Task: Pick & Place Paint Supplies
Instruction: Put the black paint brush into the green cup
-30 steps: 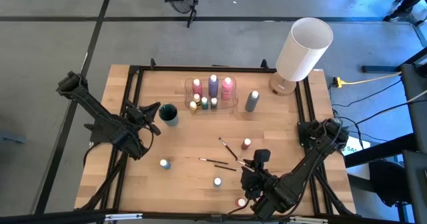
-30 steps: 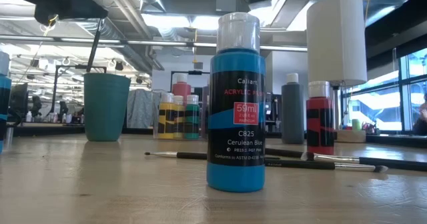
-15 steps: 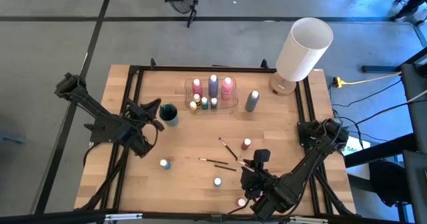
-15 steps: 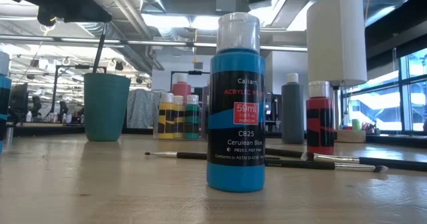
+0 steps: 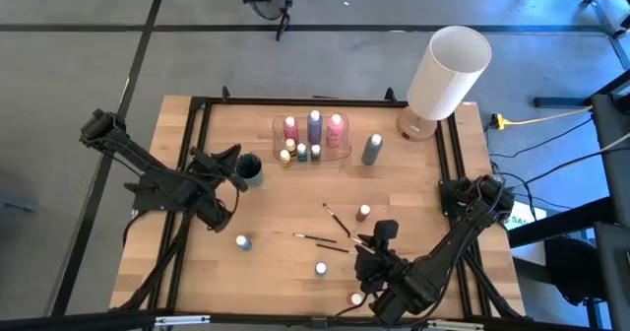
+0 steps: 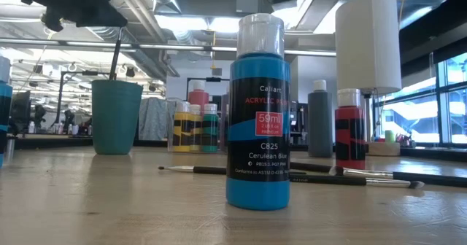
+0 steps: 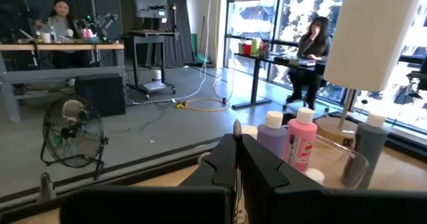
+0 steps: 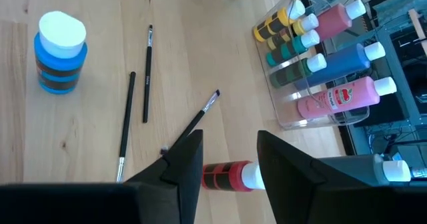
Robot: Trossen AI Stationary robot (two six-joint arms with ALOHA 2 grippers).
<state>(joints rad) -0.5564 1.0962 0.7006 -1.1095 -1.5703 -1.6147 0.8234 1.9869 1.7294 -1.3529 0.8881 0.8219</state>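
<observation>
My left gripper [image 5: 234, 159] is shut on a thin dark paintbrush [image 6: 117, 55] just above the teal cup [image 5: 248, 168]. In the low view the brush's lower end drops out of sight behind the cup's rim [image 6: 115, 82]. My right gripper [image 5: 382, 234] hovers open over the table's near right part. A red bottle [image 8: 227, 175] stands on the table beyond the gap between its fingers, untouched. Several brushes [image 5: 315, 238] [image 5: 337, 220] lie flat on the table. A clear tray [image 5: 313, 139] holds pink, purple, yellow and green bottles. My left gripper pinches the paintbrush by its upper part [image 6: 120, 39] between its two shut fingers [image 7: 223, 161], which point level. The brush hangs below them, nearly upright and clear of the table. The arm hides the exact spot of the hold.
A grey bottle [image 5: 372, 149] stands right of the tray. Blue bottles [image 5: 243, 241] [image 5: 321, 269] and an orange-red one [image 5: 356, 298] stand toward the near edge. A big white lamp [image 5: 448, 75] fills the far right corner. A black frame [image 5: 197, 114] edges the table.
My left gripper has swung a little toward the table's right, over the teal cup, and its wrist has turned. The brush it holds has gone from tilted to nearly upright, its lower end staying at the cup's mouth.
</observation>
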